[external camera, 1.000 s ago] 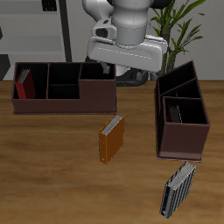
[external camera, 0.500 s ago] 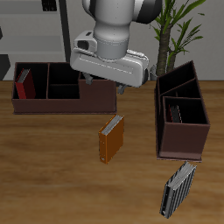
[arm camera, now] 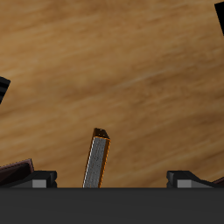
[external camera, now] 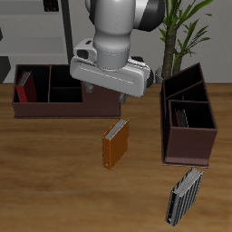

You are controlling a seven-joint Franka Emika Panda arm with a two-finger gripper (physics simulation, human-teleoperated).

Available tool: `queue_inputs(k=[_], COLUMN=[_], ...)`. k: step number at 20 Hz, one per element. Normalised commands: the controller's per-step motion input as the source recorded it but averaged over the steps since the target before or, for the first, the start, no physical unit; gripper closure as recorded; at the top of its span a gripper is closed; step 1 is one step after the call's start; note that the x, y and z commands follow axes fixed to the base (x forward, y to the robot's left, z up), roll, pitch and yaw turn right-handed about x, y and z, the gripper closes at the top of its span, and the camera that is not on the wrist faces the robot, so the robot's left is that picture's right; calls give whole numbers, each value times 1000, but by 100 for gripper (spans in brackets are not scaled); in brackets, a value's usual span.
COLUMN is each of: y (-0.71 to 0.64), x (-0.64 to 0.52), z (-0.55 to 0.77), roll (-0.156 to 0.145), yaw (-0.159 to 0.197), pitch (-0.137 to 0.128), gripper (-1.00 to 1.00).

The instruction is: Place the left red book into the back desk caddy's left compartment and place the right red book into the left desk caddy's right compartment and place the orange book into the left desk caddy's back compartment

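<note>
The orange book (external camera: 115,143) stands upright on the wooden table, in front of the back desk caddy (external camera: 63,105). It also shows in the wrist view (arm camera: 98,159), seen end-on between my fingers (arm camera: 188,178). My gripper (external camera: 109,92) hangs above and a little behind the book, open and empty. One red book (external camera: 25,88) stands in an end compartment of the back desk caddy. The other red book (external camera: 181,116) stands in the left desk caddy (external camera: 190,145), in its compartment nearer the table's front edge.
A grey and black book (external camera: 184,195) lies near the table's front edge, in front of the left desk caddy. A potted plant (external camera: 178,27) stands behind that caddy. Dark caddy corners (arm camera: 3,89) show at the wrist view's edges.
The arm has swung from over the gap between the two caddies toward the orange book and come lower. The books and caddies have not moved.
</note>
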Motion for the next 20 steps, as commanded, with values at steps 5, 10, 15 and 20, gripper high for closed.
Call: queue_inputs(k=[5,10,15,20], y=[-75,79,-21,-77], x=[96,-41,-57,19], z=[-182,-372,-360,-227], roll=[48,112,6,-3], yaw=[-21,-27,-39,3], pitch=[15,11,6,-16], gripper=[-100,-100,-100,-100])
